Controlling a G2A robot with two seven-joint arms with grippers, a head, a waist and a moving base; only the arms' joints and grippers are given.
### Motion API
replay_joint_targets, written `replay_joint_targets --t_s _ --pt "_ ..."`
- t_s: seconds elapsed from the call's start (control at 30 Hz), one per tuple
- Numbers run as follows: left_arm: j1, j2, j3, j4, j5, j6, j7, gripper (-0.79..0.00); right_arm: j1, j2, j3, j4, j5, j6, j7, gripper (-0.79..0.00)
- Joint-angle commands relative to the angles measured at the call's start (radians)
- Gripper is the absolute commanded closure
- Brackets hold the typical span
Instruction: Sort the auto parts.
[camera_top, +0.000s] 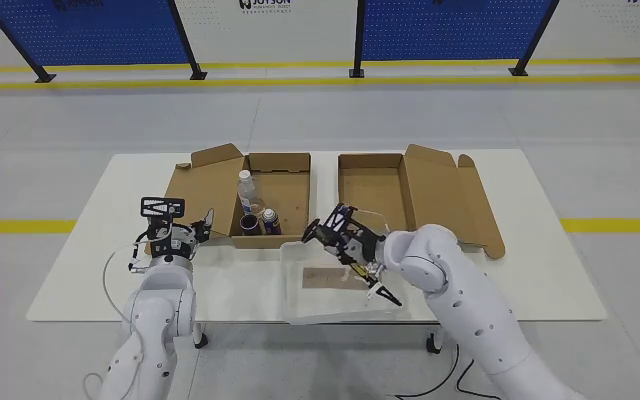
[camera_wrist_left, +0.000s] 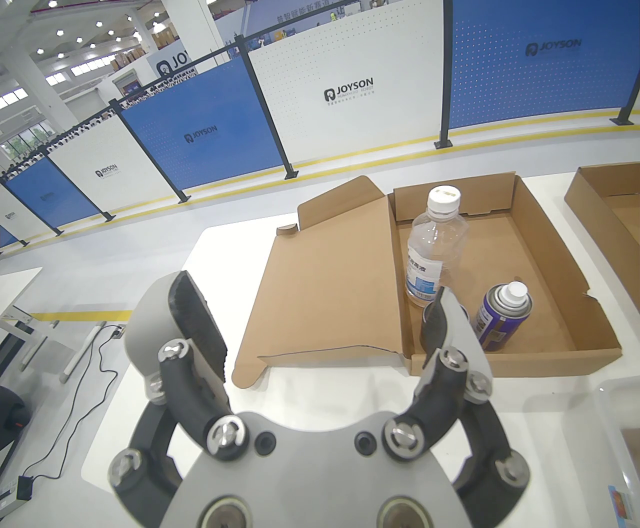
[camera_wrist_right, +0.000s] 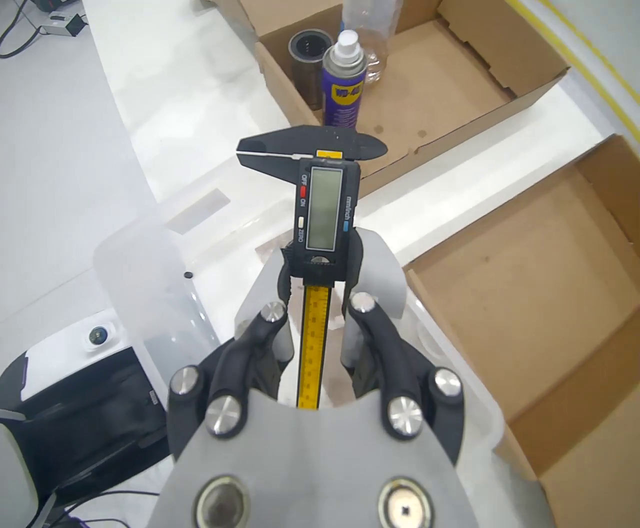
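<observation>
My right gripper (camera_wrist_right: 320, 287) (camera_top: 331, 231) is shut on a black digital caliper (camera_wrist_right: 325, 210), held over the far end of a clear plastic bin (camera_top: 300, 300) (camera_wrist_right: 125, 250). The caliper's yellow beam runs back under the wrist, and its tail (camera_top: 381, 291) sticks out over the bin. My left gripper (camera_wrist_left: 312, 295) (camera_top: 196, 228) is open with nothing between its fingers, just left of the left cardboard box (camera_top: 290, 170) (camera_wrist_left: 500, 362). That box holds a clear bottle (camera_top: 247, 189) (camera_wrist_left: 434, 250), a blue spray can (camera_top: 270, 220) (camera_wrist_right: 342, 85) and a black cylinder (camera_top: 248, 222) (camera_wrist_right: 307, 60).
A second open cardboard box (camera_top: 375, 190) (camera_wrist_right: 500, 310) lies to the right of the first, with bare cardboard inside. Both boxes have lids folded flat outward. The white table (camera_top: 90, 260) has free room at its left and right ends.
</observation>
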Motion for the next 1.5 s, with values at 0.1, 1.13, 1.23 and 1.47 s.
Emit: replay_joint_targets --t_s 0.1,1.13,1.23,1.47 --pt "0.0 0.0 0.0 0.0 0.0 0.0 0.0 -0.785 0.053 -0.003 0.01 0.019 0.005 0.008 -0.016 0.0" --pt "0.0 0.0 0.0 0.0 0.0 0.0 0.0 -0.785 0.401 -0.05 0.044 0.614 0.027 0.211 -0.215 0.0" --pt "0.0 0.0 0.0 0.0 0.0 0.0 0.0 -0.785 0.422 -0.062 0.025 0.669 0.034 0.221 -0.237 0.0" --pt "0.0 0.0 0.0 0.0 0.0 0.0 0.0 -0.785 0.453 -0.095 -0.015 0.814 0.066 0.252 -0.286 0.0"
